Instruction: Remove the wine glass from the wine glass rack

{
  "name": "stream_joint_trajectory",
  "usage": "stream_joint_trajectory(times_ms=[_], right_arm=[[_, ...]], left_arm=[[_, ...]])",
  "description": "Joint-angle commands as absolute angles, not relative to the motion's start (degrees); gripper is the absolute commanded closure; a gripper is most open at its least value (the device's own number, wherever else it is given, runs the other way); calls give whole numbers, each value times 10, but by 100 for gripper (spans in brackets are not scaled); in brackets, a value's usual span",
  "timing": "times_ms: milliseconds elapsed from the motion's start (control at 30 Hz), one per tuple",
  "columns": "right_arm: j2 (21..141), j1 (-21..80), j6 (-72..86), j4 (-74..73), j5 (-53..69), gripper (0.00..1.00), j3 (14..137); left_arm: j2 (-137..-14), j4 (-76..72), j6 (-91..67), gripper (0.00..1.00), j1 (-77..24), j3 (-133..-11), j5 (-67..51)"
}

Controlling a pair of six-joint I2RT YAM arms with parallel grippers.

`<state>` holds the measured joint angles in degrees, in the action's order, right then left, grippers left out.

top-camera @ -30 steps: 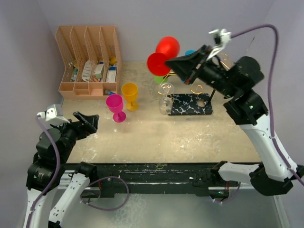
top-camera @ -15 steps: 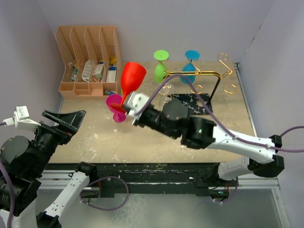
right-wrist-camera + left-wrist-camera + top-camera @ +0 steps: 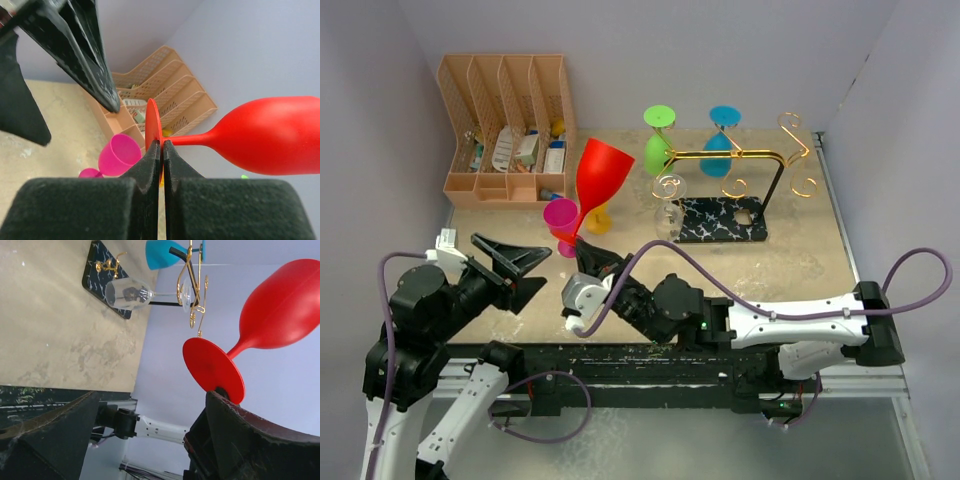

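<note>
Right jaws pinched tight on the thin edge of the foot disc of the red wine glass (image 3: 270, 137), which they hold aloft with the bowl up and tilted. Left jaws spread wide, holding nothing, close by that foot.

Glass is off the wine glass rack (image 3: 715, 222), well to its left, above the pink glass (image 3: 561, 215). Green glass (image 3: 658, 150), blue glass (image 3: 720, 150) and clear glass (image 3: 667, 222) hang on the rack.

I judge it light, stiff and smooth. Probably plastic, but I can't be sure from here. The edge grip leaves it top-heavy; the stem is the surer hold.
</note>
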<state>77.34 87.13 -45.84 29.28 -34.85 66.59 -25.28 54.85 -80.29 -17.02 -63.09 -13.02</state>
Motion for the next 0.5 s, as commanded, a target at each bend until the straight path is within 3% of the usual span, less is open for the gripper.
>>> stream_joint_trajectory(times_ms=[0, 467], right_arm=[[791, 889, -516, 404, -368, 100, 663], [816, 919, -529, 412, -387, 100, 632]], left_arm=[[-242, 476, -867, 10, -173, -615, -176], [-192, 499, -915, 13, -173, -603, -123]])
